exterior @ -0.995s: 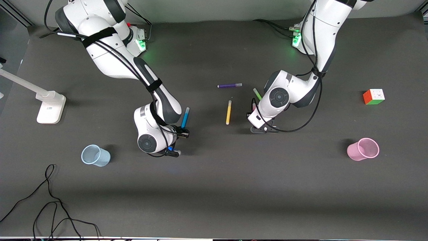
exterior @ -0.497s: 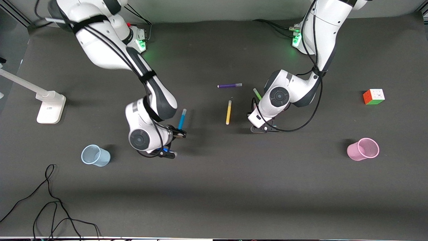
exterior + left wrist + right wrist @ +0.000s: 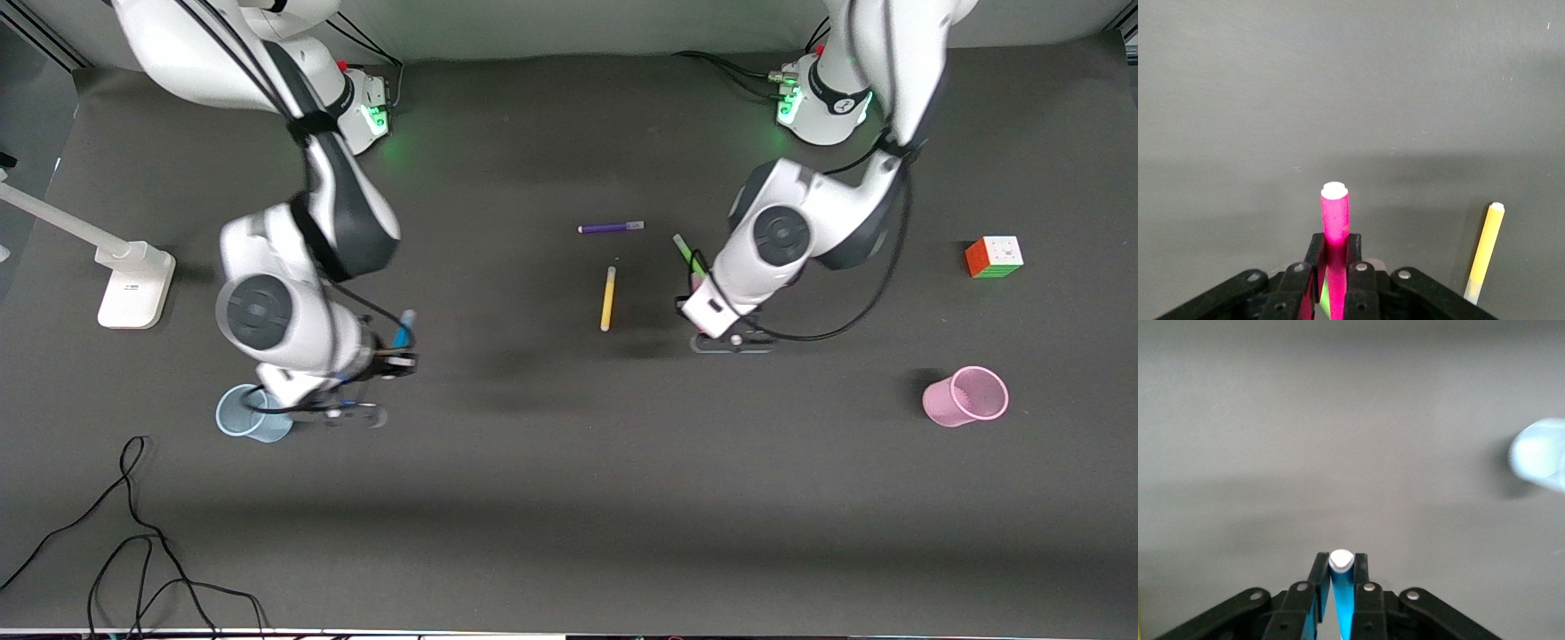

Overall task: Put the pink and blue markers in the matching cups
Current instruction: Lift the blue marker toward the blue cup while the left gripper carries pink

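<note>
We saw the table (image 3: 569, 498) evenly lit from above, its dark mat matte and free of glare. Soft, broad shadows lay under both arms, and a short one beside the pink cup (image 3: 965, 396). Green indicator lights glowed at the two bases, tinting the mat around them. In the front view the right arm was smeared by motion blur. In the right wrist view the pale blue cup (image 3: 1540, 457) was a blurred smudge; in the left wrist view the pink marker (image 3: 1335, 223) looked oversaturated.
</note>
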